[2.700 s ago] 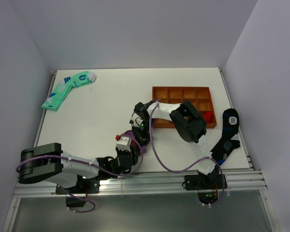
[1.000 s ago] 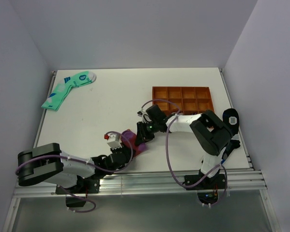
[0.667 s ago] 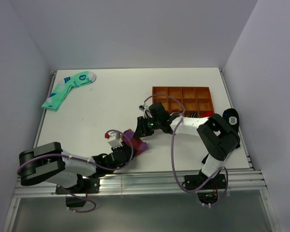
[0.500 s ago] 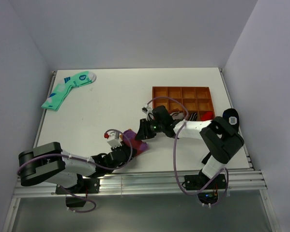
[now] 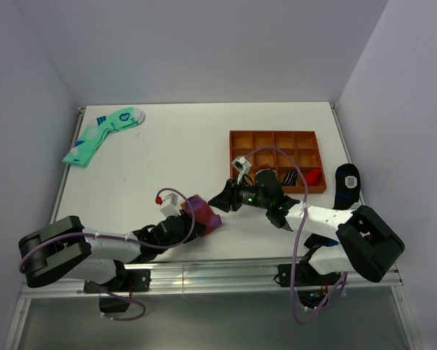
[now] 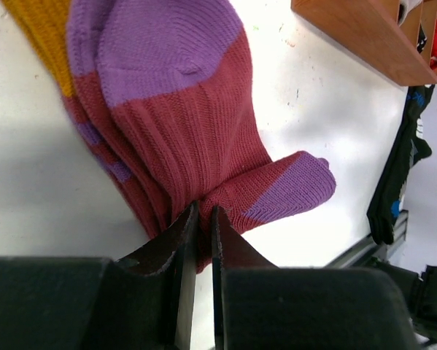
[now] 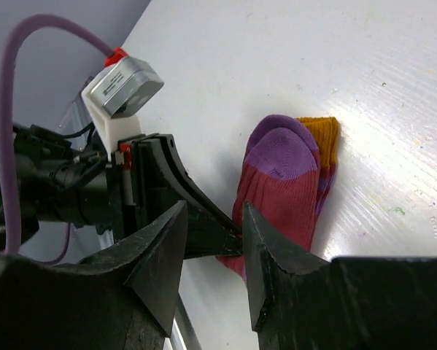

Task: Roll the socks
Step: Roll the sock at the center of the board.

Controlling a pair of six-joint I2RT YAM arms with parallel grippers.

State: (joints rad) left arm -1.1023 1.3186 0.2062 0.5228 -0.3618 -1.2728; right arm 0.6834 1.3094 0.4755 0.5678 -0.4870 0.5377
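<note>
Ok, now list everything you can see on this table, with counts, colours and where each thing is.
socks: one pair, maroon-red with purple heel and toe and mustard cuff, near middle of the table, folded over
mint-green socks: apparently a pair, mint green with blue marks, far left corner
black sock: one, black with blue patches, right edge
compartment tray: one, orange-brown, right of centre
red bundle: one, red, tray's near right compartment
striped bundle: one, black and white, compartment left of the red one
table: one, white
left tool: one, black, pinched shut on the maroon socks' near edge
right tool: one, black, open and empty, just right of the socks
</note>
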